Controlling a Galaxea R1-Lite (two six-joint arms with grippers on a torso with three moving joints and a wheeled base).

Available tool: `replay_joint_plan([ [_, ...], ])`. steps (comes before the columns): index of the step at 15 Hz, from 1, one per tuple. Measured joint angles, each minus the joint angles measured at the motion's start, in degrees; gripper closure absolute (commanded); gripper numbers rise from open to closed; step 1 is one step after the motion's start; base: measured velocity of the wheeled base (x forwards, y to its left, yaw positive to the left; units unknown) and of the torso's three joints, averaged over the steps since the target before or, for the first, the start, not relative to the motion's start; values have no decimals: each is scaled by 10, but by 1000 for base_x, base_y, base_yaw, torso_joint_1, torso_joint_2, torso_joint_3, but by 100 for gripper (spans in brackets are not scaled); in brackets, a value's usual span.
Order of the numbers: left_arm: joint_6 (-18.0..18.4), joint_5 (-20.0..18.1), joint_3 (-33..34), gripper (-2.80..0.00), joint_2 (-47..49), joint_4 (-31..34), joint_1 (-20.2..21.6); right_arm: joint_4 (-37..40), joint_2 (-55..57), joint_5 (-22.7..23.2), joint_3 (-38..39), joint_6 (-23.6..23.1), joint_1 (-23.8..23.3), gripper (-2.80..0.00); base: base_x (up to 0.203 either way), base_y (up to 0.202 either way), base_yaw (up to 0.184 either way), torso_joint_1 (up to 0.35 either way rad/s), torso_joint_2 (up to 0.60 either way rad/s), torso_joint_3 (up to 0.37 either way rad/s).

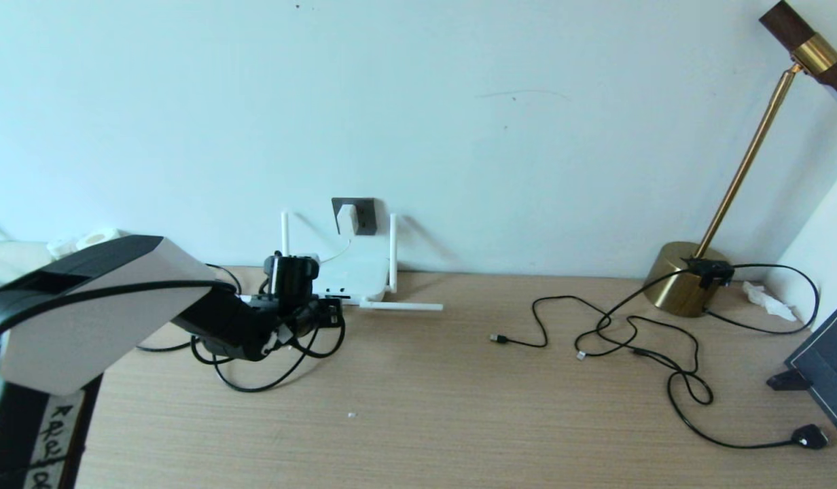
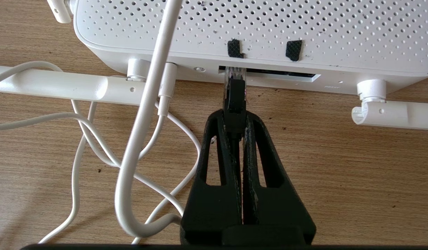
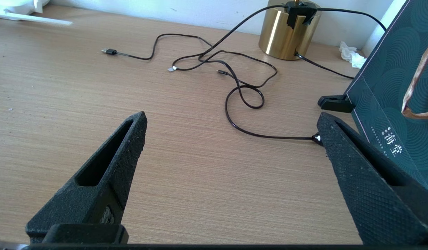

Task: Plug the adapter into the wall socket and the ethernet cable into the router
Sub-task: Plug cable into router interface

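Bright, even daylight; soft shadows; head view bows at its edges.

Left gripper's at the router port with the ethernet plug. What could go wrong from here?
1. The left gripper pinches the ethernet cable behind its clear tip, which sits at the port mouth on the router; a slight tilt could jam it.
2. Pushing may slide the router, which seems to rest loose on the desk.
3. The white cord loops beside the fingers and could snag on withdrawal.

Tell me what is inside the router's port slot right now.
The ethernet cable's clear-tipped plug enters the router's dark port slot, gripped by the shut left gripper. The plug tip hides inside, so full seating cannot be seen.
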Motion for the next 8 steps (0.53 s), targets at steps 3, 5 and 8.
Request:
replay_joint_plan([
  [3,0,0,-3,0,1,2,0,0,0,0,0,0,0,-280,0,0,0,0,0,0],
  [5,0,1,-6,0,3,2,0,0,0,0,0,0,0,-280,0,0,0,0,0,0],
  [8,0,1,-13,0,6,4,0,0,0,0,0,0,0,-280,0,0,0,0,0,0],
])
